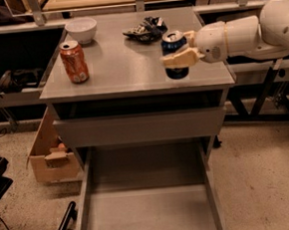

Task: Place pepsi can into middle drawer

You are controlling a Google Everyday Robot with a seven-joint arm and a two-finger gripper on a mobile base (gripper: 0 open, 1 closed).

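The pepsi can (176, 72), dark blue with a silver top, is held upright just above the right part of the grey cabinet top (126, 68). My gripper (176, 51) reaches in from the right on a white arm, and its cream fingers (181, 59) are closed across the can's body. The middle drawer (152, 213) is pulled out wide at the bottom of the view, below and in front of the can, showing a flat grey floor with nothing on it.
An orange-red can (74, 61) stands at the left of the top. A white bowl (81, 29) and a dark crumpled bag (145, 28) lie at the back. A drawer with a plain grey front (140, 127) sits above the open one. A cardboard box (50, 157) is on the floor at left.
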